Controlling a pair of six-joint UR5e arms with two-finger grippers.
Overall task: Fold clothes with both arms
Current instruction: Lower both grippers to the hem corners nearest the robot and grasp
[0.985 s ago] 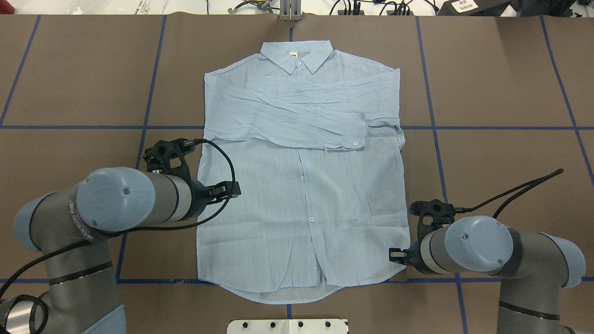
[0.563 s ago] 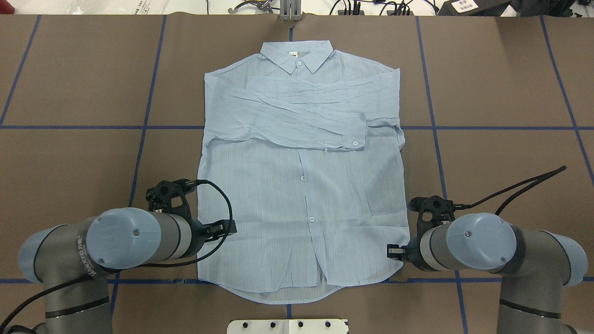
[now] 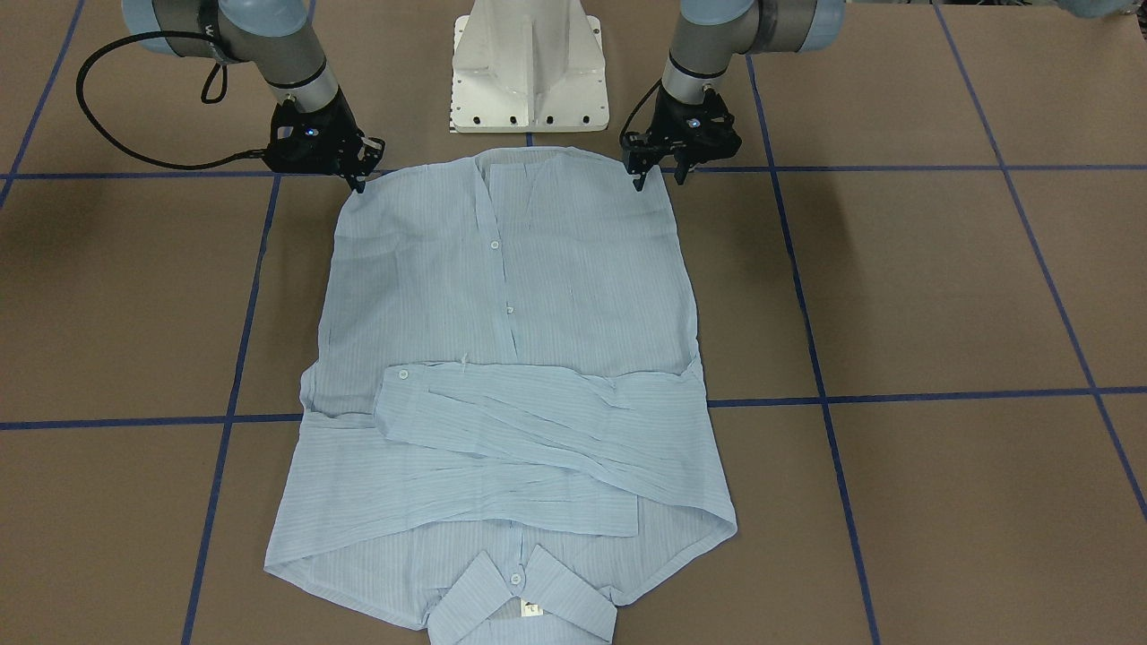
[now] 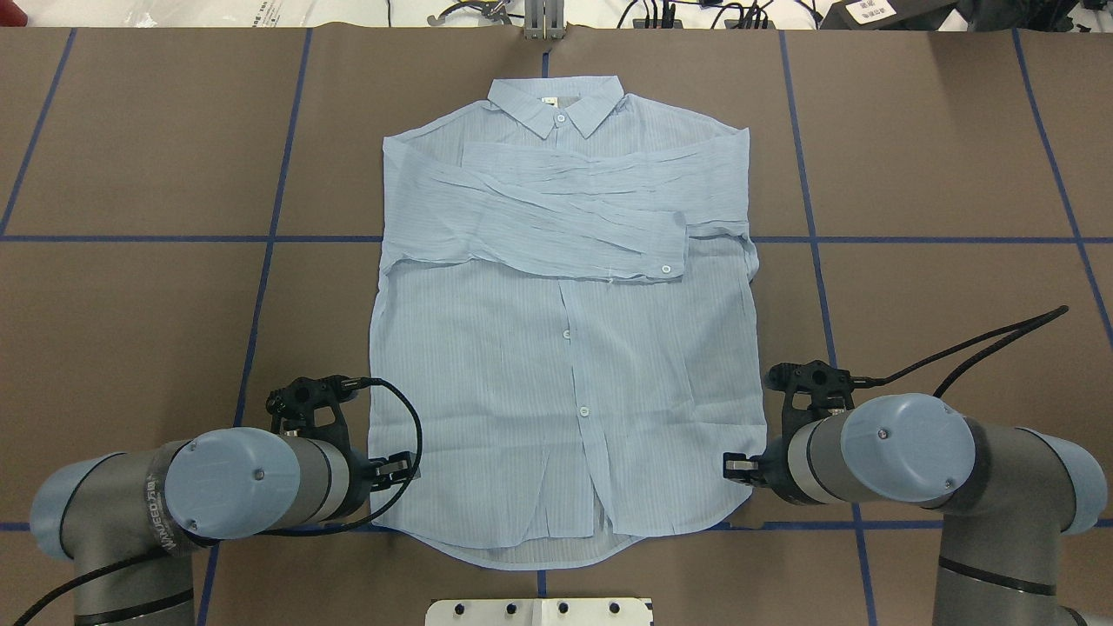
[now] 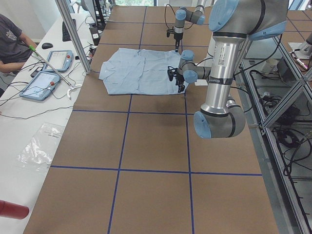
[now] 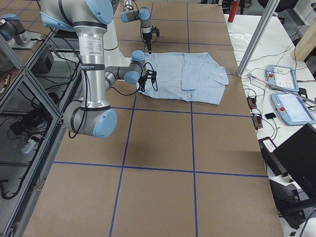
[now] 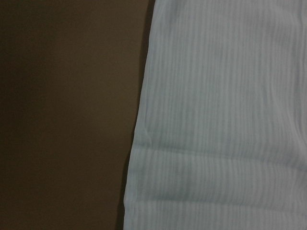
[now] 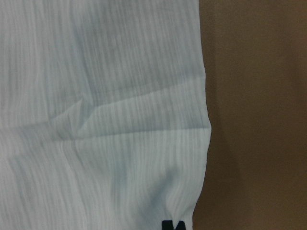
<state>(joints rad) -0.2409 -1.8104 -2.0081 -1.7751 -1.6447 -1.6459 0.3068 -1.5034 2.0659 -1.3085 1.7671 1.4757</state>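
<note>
The pale-blue striped shirt (image 3: 511,305) lies flat and buttoned, collar on the far side from the robot's base, both sleeves folded across the chest (image 4: 565,217). My left gripper (image 3: 659,182) is open, its fingertips (image 3: 638,184) just above the hem corner on my left. The left wrist view shows the shirt's side edge (image 7: 139,143) and no fingers. My right gripper (image 3: 361,186) comes to one point on the other hem corner and looks shut on it. A black fingertip (image 8: 172,225) sits at the cloth edge in the right wrist view. Overhead, both grippers show beside the wrists.
The brown table (image 4: 956,174) is crossed by blue tape lines. The white pedestal base (image 3: 529,72) stands just behind the hem. Cables and a metal post (image 4: 543,22) lie along the far edge. An operator (image 5: 9,39) and tablets sit off the table.
My left arm has moved along the shirt's left side, from mid-body back toward the hem corner. My right arm has barely shifted. The shirt lies as before.
</note>
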